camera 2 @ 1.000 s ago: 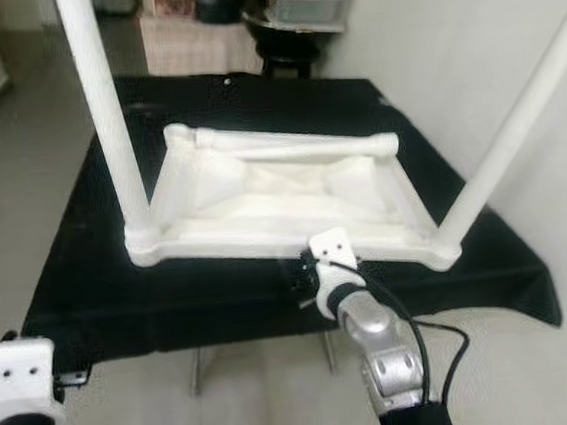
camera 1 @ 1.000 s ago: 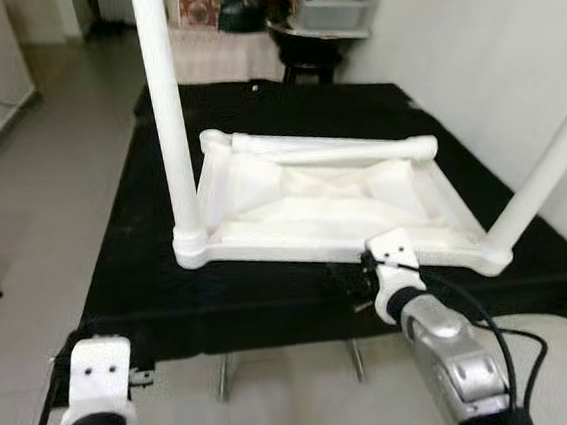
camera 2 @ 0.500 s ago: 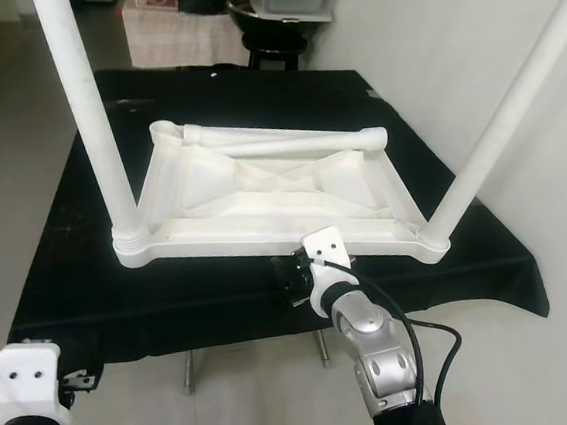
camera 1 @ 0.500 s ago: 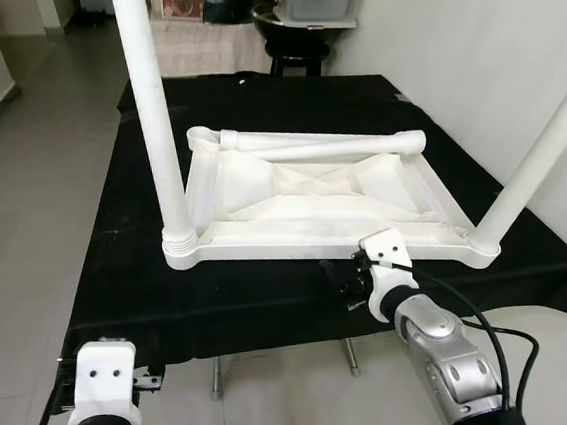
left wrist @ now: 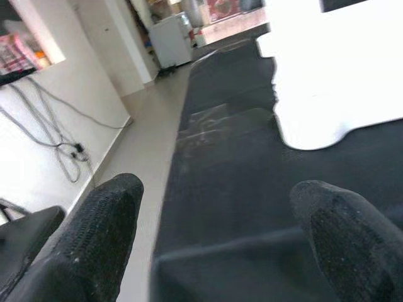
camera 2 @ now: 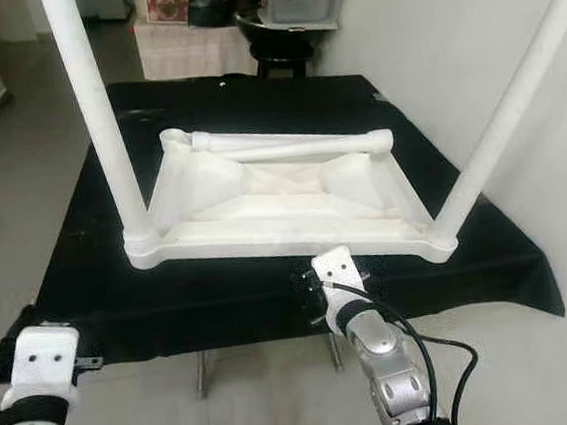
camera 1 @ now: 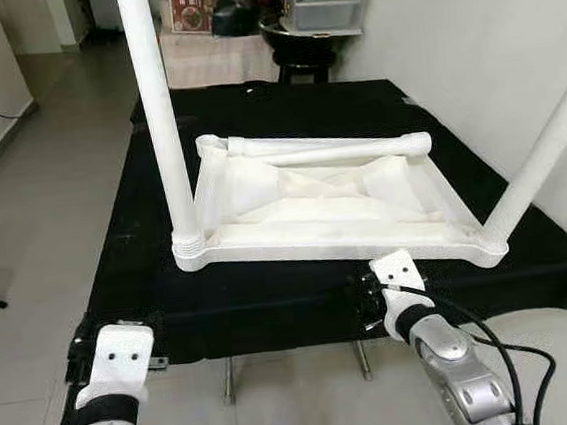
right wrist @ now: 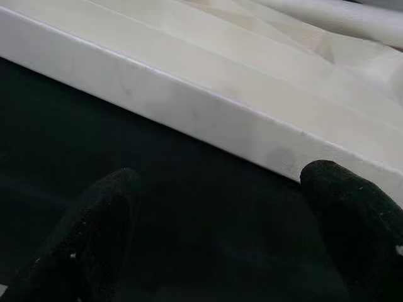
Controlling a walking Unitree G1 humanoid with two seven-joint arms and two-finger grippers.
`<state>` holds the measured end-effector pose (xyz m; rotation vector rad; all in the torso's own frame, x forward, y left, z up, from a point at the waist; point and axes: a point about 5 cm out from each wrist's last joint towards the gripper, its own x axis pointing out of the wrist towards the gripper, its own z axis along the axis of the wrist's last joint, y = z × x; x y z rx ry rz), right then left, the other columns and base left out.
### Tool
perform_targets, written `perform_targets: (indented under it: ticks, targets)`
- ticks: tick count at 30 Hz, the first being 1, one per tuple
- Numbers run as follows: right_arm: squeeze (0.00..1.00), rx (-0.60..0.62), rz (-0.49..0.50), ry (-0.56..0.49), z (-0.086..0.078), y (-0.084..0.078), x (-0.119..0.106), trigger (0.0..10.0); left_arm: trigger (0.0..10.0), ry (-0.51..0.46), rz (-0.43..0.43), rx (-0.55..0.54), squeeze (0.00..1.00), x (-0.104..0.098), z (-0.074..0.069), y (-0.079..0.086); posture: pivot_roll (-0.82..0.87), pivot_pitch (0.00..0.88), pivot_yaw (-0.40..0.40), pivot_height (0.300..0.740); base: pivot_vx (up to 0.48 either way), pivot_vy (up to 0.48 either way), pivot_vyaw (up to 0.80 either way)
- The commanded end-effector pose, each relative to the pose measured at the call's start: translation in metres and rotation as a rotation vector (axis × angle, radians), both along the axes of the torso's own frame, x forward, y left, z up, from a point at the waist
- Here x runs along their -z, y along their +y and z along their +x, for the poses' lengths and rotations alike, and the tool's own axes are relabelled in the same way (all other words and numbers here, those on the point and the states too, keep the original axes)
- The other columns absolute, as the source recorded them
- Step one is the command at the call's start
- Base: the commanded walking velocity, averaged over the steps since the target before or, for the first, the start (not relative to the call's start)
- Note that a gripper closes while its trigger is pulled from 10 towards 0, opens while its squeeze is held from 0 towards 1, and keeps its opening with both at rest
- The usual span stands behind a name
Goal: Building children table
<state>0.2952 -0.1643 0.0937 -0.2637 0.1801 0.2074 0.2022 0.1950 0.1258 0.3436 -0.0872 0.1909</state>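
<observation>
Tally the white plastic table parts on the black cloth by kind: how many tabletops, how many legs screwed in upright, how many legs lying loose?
White plastic tabletop, upside down: 1
White tube legs screwed in upright, one at the near left corner and one at the near right corner: 2
White tube leg lying loose across the far side: 1
Total: 4

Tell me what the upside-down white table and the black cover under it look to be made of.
White table: likely moulded plastic, with a smooth, slightly glossy one-piece frame, ribs underneath and tubular legs.
Black cover: looks like matte fabric, since it drapes over the edge and shows no shine.
</observation>
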Motion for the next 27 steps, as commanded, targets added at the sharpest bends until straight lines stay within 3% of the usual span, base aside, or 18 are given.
perform_targets:
  ticks: [1,9,18,27]
  targets:
    - [0.00,0.025,0.026,-0.015,0.003,0.000,-0.003,10.0,10.0,0.012,-0.023,0.000,0.00,0.004,-0.002,0.005,0.02,0.054,-0.100,0.740,0.000,0.000,0.00]
    - [0.00,0.030,0.024,-0.053,0.002,0.009,-0.008,10.0,10.0,0.007,-0.067,-0.048,0.00,0.003,-0.007,0.017,0.05,0.075,-0.116,0.740,0.000,0.000,0.00]
    - [0.00,0.040,0.071,-0.074,-0.009,0.022,-0.011,10.0,10.0,0.043,-0.046,-0.064,0.00,0.001,-0.021,0.032,0.06,0.119,-0.031,0.740,0.000,0.000,0.00]
    - [0.00,0.041,0.056,-0.090,-0.014,0.028,-0.013,10.0,10.0,0.053,-0.061,-0.050,0.00,0.000,-0.021,0.038,0.03,0.121,-0.026,0.740,0.000,0.000,0.00]
